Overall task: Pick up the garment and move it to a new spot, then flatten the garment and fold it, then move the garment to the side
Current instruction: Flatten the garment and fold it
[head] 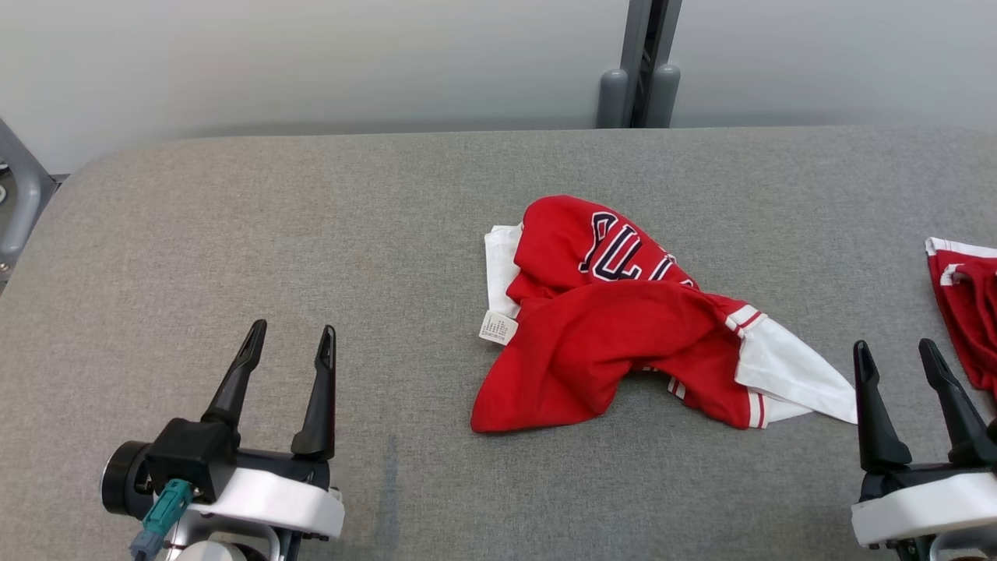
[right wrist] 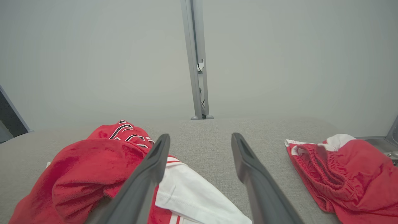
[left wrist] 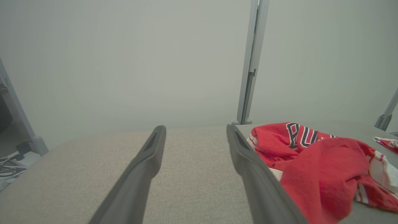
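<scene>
Grey fabric-covered table (head: 234, 234) is stretching right across the head view. Sitting crumpled near its middle is the red-and-white jersey (head: 615, 335), bunched over itself with dark lettering showing on top and a white sleeve trailing out to the right. Red shorts (head: 966, 304) are lying at the table's right edge, apart from the jersey. Left gripper (head: 293, 329) is hovering over bare table at lower left, fingers spread and holding nothing. Right gripper (head: 893, 345) is hovering at lower right, likewise spread and empty, its left finger just beside the tip of that white sleeve. A small white care label (head: 497, 327) is poking out at the jersey's left side. By my reading the opening step is in hand: nothing is being gripped yet, so the pick-up is coming. The next move is calling for an arm reaching in, pinching the heap, probably at sleeve or hem, and lifting it clear.
</scene>
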Available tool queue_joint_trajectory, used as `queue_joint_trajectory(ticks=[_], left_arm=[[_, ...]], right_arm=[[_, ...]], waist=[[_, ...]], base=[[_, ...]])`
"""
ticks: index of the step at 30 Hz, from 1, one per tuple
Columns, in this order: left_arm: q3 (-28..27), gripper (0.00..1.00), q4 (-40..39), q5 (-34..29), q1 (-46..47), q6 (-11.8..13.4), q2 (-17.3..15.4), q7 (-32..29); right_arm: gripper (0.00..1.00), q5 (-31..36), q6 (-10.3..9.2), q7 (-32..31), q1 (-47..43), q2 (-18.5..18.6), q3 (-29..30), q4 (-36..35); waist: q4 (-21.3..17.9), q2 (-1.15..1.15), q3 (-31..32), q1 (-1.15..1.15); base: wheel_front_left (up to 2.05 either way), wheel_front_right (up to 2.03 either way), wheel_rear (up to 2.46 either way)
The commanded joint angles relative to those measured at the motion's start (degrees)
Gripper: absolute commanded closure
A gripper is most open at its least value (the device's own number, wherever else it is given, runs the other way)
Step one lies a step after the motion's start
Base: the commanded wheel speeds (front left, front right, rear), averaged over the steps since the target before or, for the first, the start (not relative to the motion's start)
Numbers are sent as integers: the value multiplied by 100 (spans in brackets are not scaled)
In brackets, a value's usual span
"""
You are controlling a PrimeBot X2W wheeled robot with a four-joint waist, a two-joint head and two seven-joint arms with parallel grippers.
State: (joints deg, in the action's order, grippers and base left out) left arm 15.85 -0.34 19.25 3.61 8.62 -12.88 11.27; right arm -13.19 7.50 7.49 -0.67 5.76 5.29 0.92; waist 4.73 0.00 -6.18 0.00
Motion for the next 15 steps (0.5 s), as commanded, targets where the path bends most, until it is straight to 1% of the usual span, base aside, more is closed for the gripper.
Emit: queue_joint_trajectory(ticks=[1,4,9,15], left_arm=[[-14,0,-35,-14,-61,27,-36,-11],[7,0,-73,-13,-79,56,-39,-39],[47,0,-115,1,-13,55,-26,-78],[207,0,-52,-38,302,-83,-31,-199]], right_arm=[[0,45,-2,-72,-99,-18,9,-170],[0,104,-2,-242,-246,-95,25,-533],[0,123,-2,-400,-342,-159,55,-836],[0,140,-2,-505,-278,-197,12,-1010]], waist=[[4,0,12,0],[17,0,9,0],[43,0,-41,0],[-7,0,-176,0]], base=[[0,0,0],[0,0,0],[0,0,0],[0,0,0]])
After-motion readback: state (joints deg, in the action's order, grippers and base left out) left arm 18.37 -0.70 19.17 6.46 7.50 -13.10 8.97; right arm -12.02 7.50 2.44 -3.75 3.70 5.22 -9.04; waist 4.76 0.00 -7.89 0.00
